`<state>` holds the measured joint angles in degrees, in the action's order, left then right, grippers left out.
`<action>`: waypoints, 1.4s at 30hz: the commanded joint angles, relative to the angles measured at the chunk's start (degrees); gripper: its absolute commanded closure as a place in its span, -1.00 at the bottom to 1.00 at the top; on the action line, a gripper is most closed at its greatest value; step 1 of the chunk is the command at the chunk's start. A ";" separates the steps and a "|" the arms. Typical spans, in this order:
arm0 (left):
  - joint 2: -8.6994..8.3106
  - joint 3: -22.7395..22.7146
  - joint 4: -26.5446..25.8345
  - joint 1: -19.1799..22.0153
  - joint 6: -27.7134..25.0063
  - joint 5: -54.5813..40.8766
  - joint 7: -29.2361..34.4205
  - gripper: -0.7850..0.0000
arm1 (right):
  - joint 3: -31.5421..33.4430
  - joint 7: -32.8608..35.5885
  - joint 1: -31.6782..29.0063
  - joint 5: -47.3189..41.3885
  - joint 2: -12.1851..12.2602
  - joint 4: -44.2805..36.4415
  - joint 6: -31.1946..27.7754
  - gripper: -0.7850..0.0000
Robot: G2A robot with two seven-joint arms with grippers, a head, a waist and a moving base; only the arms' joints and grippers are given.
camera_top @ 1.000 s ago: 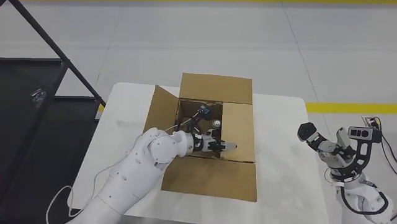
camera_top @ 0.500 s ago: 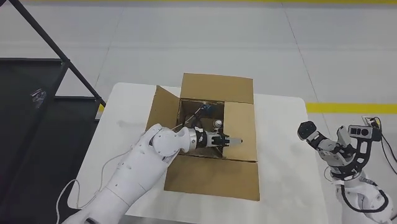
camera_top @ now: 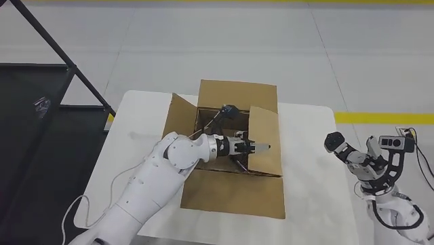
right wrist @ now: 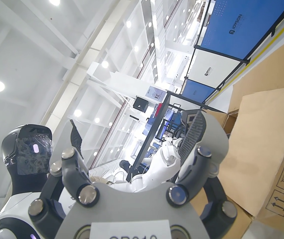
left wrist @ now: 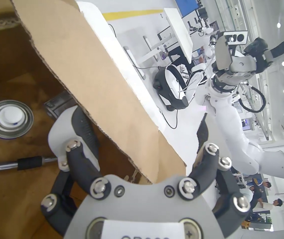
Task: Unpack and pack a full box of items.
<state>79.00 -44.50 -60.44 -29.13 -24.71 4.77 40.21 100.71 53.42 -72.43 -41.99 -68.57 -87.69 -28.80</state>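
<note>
The box's raised flap [left wrist: 82, 58] stands between the left hand's [left wrist: 134, 120] fingers [left wrist: 82, 130]; a can [left wrist: 9, 118] crowds the inner side.

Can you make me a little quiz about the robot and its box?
1. True or false: a flap of the cardboard box stands inside the open left claw.
2. What sits inside the box? A) a round can B) a banana C) a shoe
3. Fill in: the right claw is open and holds ____.
Key: 1 true; 2 A; 3 nothing.
</note>
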 commanded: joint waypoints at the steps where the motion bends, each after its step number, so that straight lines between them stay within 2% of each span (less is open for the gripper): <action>1: 0.20 -0.13 -0.23 0.03 0.47 0.17 -1.30 -1.00 | 0.16 0.71 0.17 0.31 0.16 1.11 0.84 -1.00; 6: 0.80 -0.24 -0.96 0.20 0.84 0.08 -4.13 -1.00 | 0.92 3.62 0.84 4.92 0.92 4.66 3.50 -1.00; 11: 1.54 -0.17 -0.83 0.73 1.27 0.12 -6.53 -1.00 | -0.92 5.41 1.97 10.12 1.38 10.09 4.90 -1.00; 21: 3.27 1.32 0.64 1.90 1.37 1.02 -8.81 -1.00 | -8.29 3.12 4.96 15.98 0.90 18.58 3.57 -1.00; 34: 4.98 1.55 3.03 2.64 0.85 1.40 -11.15 -1.00 | -13.51 6.07 4.87 12.95 0.44 18.64 2.14 -1.00; 42: 5.62 1.19 3.59 2.77 0.19 1.59 -10.72 -1.00 | -13.92 7.10 5.26 10.65 0.60 18.74 2.00 -1.00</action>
<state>84.52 -43.31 -56.89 -26.39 -24.41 6.32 29.37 86.60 60.34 -67.19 -30.66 -68.02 -68.98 -26.74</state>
